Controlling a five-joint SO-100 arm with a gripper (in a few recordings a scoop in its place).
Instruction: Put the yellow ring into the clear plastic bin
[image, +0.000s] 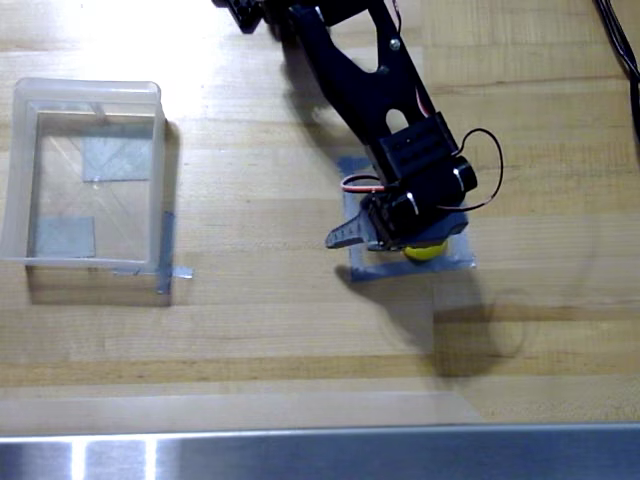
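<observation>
In the overhead view the black arm (360, 80) reached down from the far edge of the wooden table (300, 320) toward the right of centre, its gripper (385, 240) low over a grey tape square (455, 262). The yellow ring (424, 251) lay within that square — mostly hidden under the gripper's body, only a bright sliver showing at its near side. The claw was still open, not yet clenched on the ring. The clear plastic bin (20, 180) stood well apart at the far left, grey tape patches showing through its base.
</observation>
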